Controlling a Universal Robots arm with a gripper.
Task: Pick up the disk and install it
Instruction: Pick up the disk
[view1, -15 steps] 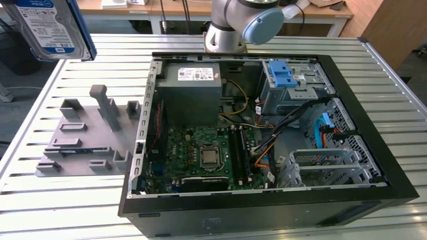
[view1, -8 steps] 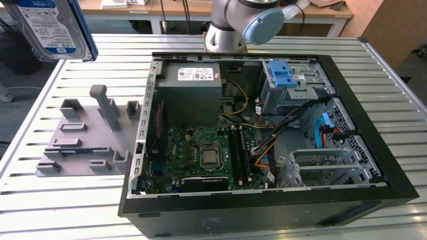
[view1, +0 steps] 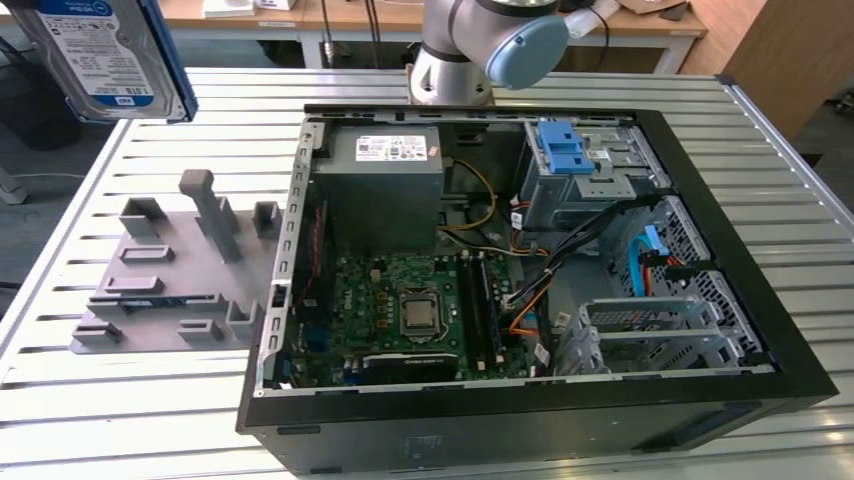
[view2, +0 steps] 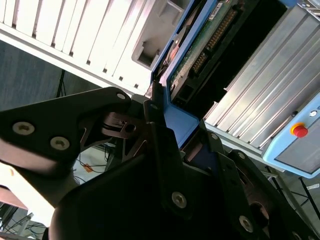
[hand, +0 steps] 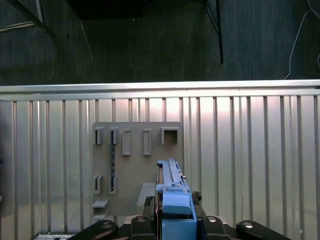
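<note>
While the gripper (hand: 172, 202) clamps one disk (view1: 114, 50), one grey rack (hand: 130, 167) lies below.

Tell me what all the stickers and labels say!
Disk: its label has print, too small to read.
White sticker on the grey box: print too small to read.
Nothing else carries words or signs I can make out.
</note>
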